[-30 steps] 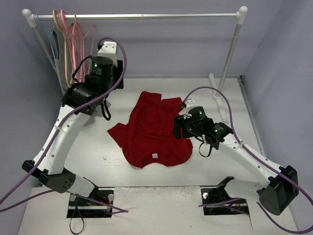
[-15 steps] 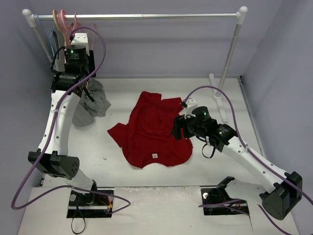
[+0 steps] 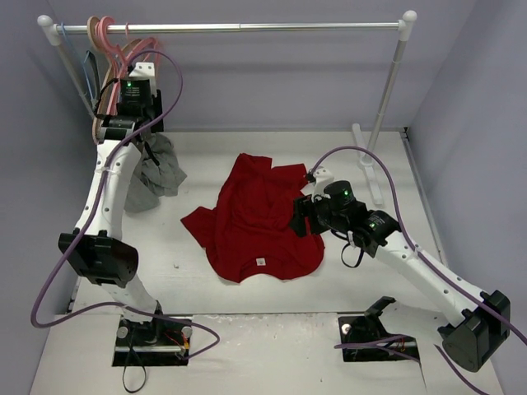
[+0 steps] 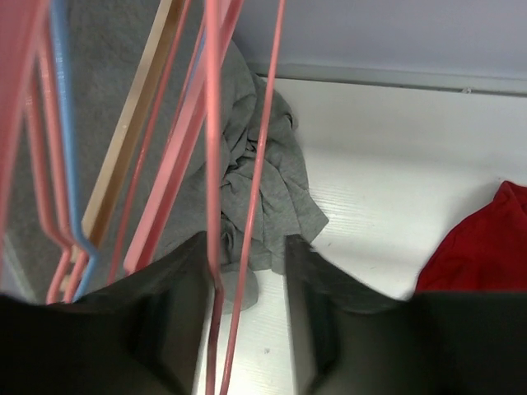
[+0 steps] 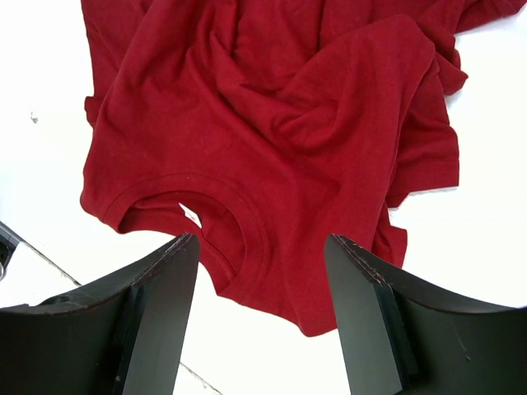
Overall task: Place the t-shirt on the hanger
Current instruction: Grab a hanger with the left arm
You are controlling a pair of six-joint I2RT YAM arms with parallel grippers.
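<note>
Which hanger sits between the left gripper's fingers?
The thin pink hanger; its wires cross the left gripper gap, while the tan hanger and blue hanger hang outside.

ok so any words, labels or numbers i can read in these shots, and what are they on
No text can be read in any view.
White neck label on the red t-shirt: too small to read from above, and mostly hidden in the right wrist view.
Nothing else shows lettering.

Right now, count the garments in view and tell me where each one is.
2. The t-shirt lies spread at the centre; the grey garment is heaped at the far left, below the hangers. None other shows.
</note>
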